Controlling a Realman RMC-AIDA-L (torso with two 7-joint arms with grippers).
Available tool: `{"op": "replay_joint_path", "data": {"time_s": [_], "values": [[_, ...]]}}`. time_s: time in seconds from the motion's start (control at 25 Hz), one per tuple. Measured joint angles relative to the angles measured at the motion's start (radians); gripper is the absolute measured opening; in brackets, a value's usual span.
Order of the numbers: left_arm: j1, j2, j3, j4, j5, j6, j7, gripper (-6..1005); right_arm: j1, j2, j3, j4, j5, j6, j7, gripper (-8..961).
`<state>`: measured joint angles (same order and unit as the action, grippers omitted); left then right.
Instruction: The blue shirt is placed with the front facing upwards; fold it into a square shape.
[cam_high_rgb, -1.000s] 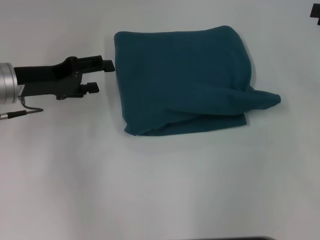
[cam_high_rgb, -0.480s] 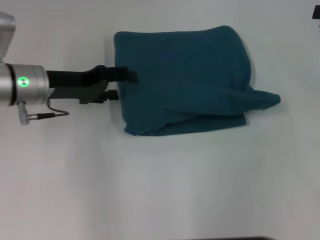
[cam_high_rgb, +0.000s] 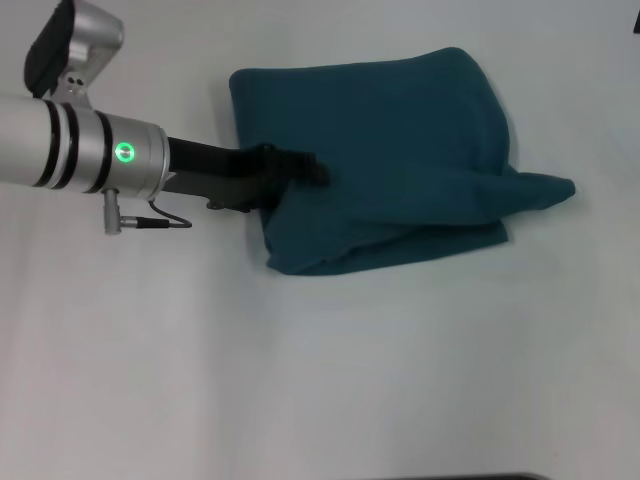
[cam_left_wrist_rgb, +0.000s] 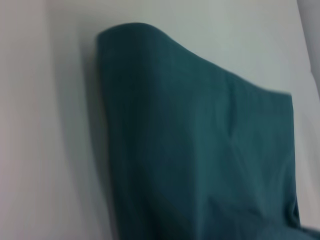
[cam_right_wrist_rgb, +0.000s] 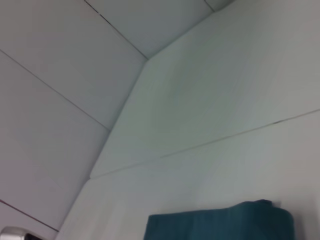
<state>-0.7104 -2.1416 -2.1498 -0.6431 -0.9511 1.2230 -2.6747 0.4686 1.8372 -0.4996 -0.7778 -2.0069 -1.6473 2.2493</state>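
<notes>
The blue shirt (cam_high_rgb: 400, 130) lies folded into a rough rectangle on the white table, plain side up, with a loose corner sticking out at the right (cam_high_rgb: 545, 190). My left gripper (cam_high_rgb: 303, 178) reaches in from the left over the shirt's left edge. Its upper finger (cam_high_rgb: 295, 165) rests on top of the fabric; the lower one is hidden at the fabric's edge, and the jaws stand open. The left wrist view shows the shirt (cam_left_wrist_rgb: 200, 160) close up, without fingers. The shirt's top edge (cam_right_wrist_rgb: 220, 222) shows in the right wrist view. The right gripper is out of view.
The white table (cam_high_rgb: 320, 380) stretches around the shirt on all sides. A cable plug (cam_high_rgb: 150, 222) hangs under the left wrist. A dark strip (cam_high_rgb: 460, 477) marks the table's near edge.
The left gripper has advanced to the right, from beside the shirt onto its left edge. The shirt's lower left part and right corner have shifted slightly to the right.
</notes>
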Motion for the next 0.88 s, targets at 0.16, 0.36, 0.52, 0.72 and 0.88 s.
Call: {"op": "replay_joint_path", "data": {"time_s": [0.16, 0.36, 0.52, 0.72, 0.88], "values": [[-0.001, -0.004, 0.039, -0.036, 0.011, 0.011, 0.004, 875, 0.006, 0.0, 0.036, 0.0, 0.004, -0.03, -0.005, 722], [-0.005, -0.006, 0.046, -0.021, 0.023, -0.001, -0.004, 785, 0.011, 0.0, 0.054, 0.0, 0.006, -0.042, -0.002, 722], [-0.008, -0.008, 0.046, -0.017, 0.024, -0.009, -0.005, 670, 0.015, 0.0, 0.056, 0.0, 0.007, -0.044, -0.003, 722], [-0.004, -0.008, 0.043, -0.017, 0.024, -0.003, -0.014, 413, 0.016, 0.0, 0.057, 0.0, 0.007, -0.044, 0.0, 722], [0.0, -0.008, 0.039, -0.022, 0.02, 0.003, -0.014, 200, 0.016, 0.0, 0.058, 0.0, 0.007, -0.045, 0.001, 721]]}}
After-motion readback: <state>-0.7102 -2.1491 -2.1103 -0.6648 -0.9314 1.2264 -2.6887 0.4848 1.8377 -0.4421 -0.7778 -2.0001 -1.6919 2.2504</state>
